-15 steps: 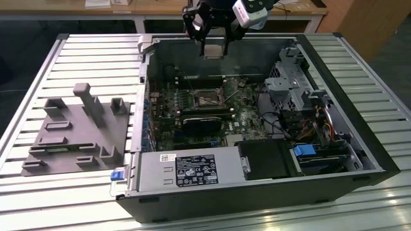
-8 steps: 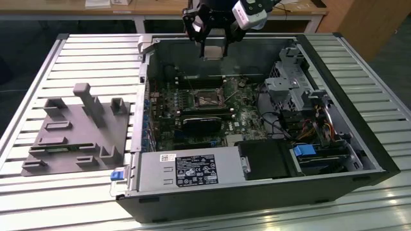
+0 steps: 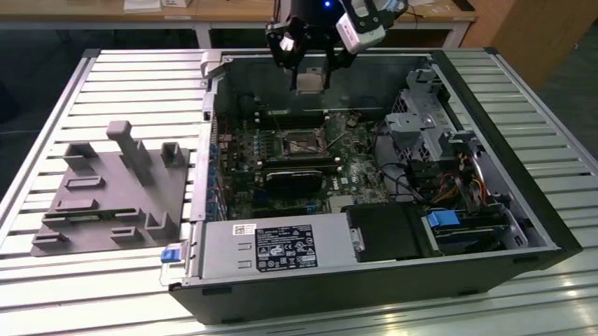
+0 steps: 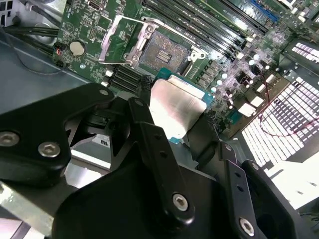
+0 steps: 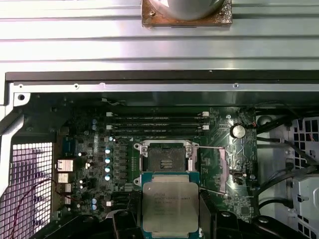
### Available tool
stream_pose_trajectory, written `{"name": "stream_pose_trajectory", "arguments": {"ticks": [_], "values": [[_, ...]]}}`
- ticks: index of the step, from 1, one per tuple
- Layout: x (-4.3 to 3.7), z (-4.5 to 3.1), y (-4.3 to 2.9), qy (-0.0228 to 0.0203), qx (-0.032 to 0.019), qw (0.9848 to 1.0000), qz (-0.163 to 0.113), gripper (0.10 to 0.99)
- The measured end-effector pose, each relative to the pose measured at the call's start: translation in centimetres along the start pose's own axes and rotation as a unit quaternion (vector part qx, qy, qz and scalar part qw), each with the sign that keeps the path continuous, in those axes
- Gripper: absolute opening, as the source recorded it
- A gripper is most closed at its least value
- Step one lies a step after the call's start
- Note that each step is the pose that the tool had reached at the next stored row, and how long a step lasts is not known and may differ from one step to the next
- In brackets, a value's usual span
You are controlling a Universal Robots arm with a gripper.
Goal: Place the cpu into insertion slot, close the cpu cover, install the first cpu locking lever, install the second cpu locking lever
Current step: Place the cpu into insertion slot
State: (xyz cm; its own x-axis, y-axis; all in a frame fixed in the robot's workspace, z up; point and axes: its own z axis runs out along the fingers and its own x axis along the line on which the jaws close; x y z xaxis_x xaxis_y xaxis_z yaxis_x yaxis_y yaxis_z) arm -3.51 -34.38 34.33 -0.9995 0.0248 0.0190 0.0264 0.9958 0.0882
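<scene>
On a slatted metal table lies an open computer case. We record the gripper clamped on the cpu, a flat square chip with a dull silvery top and green edging, held above the bare insertion slot.

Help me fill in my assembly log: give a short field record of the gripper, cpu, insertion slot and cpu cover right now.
gripper: fingers shut on the cpu, raised above the motherboard
cpu: held in the air, not seated
insertion slot: empty, contacts exposed
cpu cover: swung open, tilted up beside the slot
progress: no step completed yet
</scene>
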Motion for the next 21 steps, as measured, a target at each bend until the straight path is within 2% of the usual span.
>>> {"name": "stream_pose_trajectory", "arguments": {"ticks": [11,16,21], "values": [[-0.04,1.89,-0.14,-0.0004,0.0011,1.0,0.0,0.541],[-0.05,2.79,-0.12,-0.001,0.0038,1.0,0.0,0.541],[-0.05,3.63,0.21,-0.0015,0.0088,1.0,0.0,0.541]]}}
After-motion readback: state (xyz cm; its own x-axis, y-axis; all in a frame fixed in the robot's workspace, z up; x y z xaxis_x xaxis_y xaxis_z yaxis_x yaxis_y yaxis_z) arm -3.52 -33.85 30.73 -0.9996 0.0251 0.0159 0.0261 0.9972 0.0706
